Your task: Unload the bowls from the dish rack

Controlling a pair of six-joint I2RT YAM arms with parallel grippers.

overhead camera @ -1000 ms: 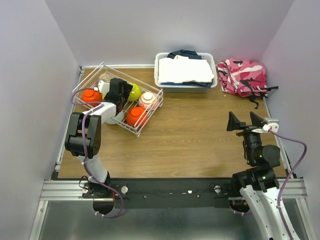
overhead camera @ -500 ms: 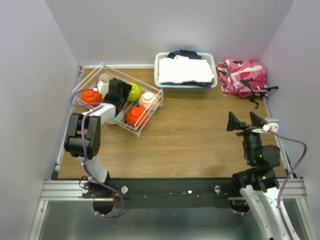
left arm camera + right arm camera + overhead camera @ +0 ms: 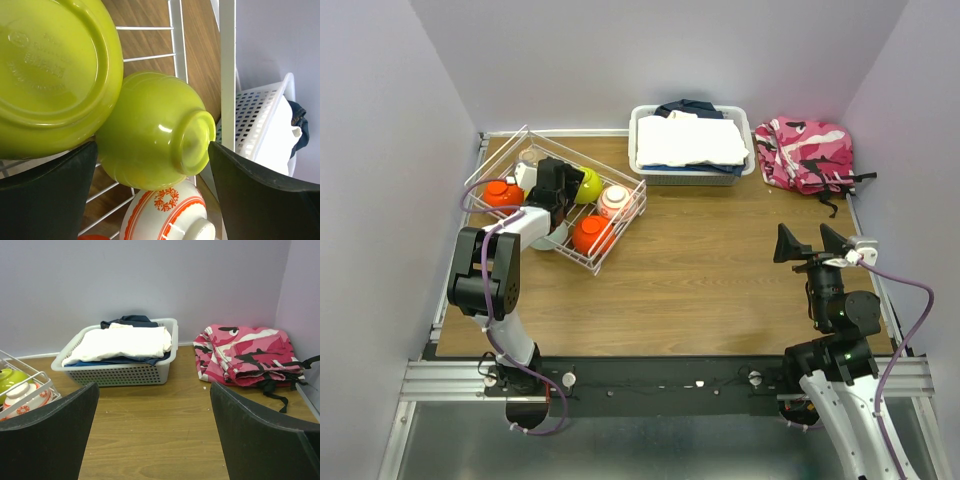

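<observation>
**Left arm's fingers straddle a lime-yellow bowl in the dish rack**

The wooden counter point(image 3: 720, 270) carries the white wire dish rack point(image 3: 620, 228) at its far left, a white plastic bin point(image 3: 688, 176) of folded cloth at the back, and a pink camouflage bundle point(image 3: 805, 152) in the far right corner. The left arm bends over the rack, its left fingers point(image 3: 45, 195) spread wide with a lime-yellow bowl point(image 3: 150, 135) on its side between them; whether they touch it cannot be told. A second lime-yellow bowl point(image 3: 50, 70) and a white red-patterned bowl point(image 3: 167, 215) lie just beside it. Two orange bowls point(image 3: 592, 233) also sit in the rack. The right fingers point(image 3: 45, 435) stand wide and hold nothing over the counter's right side, well apart from the rack.
</observation>
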